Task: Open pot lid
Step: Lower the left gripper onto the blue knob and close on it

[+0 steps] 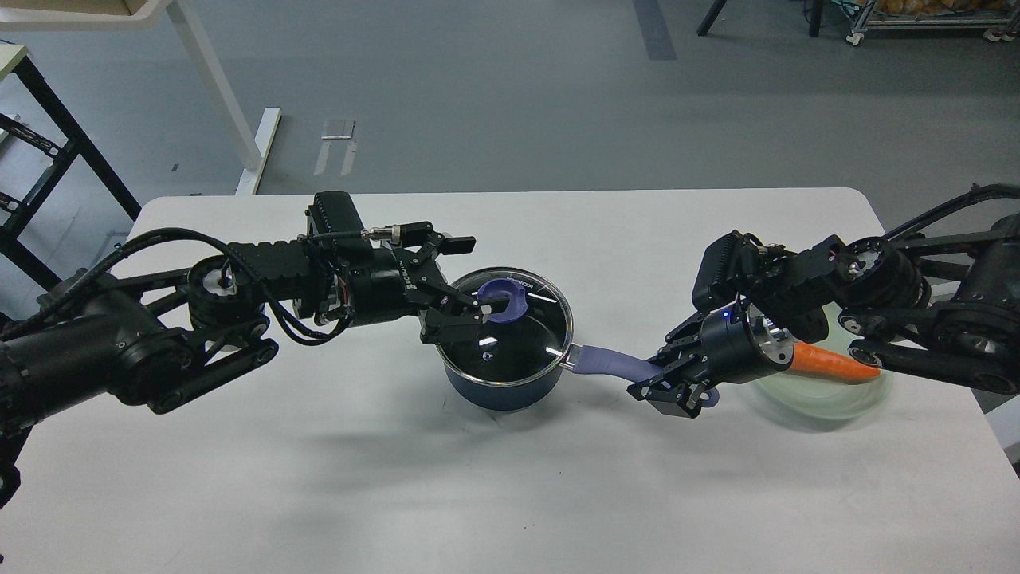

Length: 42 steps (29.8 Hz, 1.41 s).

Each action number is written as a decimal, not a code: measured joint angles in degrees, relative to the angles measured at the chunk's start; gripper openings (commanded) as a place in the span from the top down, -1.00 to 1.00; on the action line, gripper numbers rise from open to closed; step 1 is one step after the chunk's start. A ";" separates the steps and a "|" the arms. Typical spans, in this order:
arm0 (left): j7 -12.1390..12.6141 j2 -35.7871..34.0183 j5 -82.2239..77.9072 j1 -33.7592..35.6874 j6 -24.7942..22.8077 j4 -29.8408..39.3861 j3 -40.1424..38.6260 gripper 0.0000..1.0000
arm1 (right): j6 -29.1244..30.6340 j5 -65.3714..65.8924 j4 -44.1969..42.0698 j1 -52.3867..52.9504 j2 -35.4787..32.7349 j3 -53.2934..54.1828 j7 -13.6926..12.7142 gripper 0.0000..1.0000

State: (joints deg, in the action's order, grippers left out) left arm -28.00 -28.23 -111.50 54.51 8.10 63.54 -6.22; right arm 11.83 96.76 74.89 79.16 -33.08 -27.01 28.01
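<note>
A dark blue pot stands mid-table with its glass lid lying on it. The lid has a purple arched knob. My left gripper is open at the lid's left edge: one finger is high and clear of the lid, the other is low beside the knob's near end. The knob is not between the fingers. My right gripper is shut on the far end of the pot's purple handle.
An orange carrot lies on a pale green plate at the right, under my right arm. The table's back edge runs behind both arms.
</note>
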 measured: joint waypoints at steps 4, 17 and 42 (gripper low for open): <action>0.00 -0.33 -0.04 -0.01 -0.01 0.18 0.07 -0.99 | -0.33 0.01 0.06 0.00 -0.57 0.02 -0.01 0.43; 0.00 -2.33 -0.06 -1.52 -0.06 0.10 0.68 -0.99 | -0.44 0.00 0.00 -0.11 -0.30 0.30 -0.03 0.42; 0.00 3.28 0.62 -2.41 -0.47 -3.18 1.36 -0.99 | -0.44 -0.03 -0.01 -0.31 -0.42 0.11 0.00 0.42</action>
State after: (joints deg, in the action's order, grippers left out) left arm -28.00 -24.95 -110.88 52.09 7.63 60.36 -4.86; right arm 11.39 96.73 74.88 78.85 -33.50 -26.89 28.01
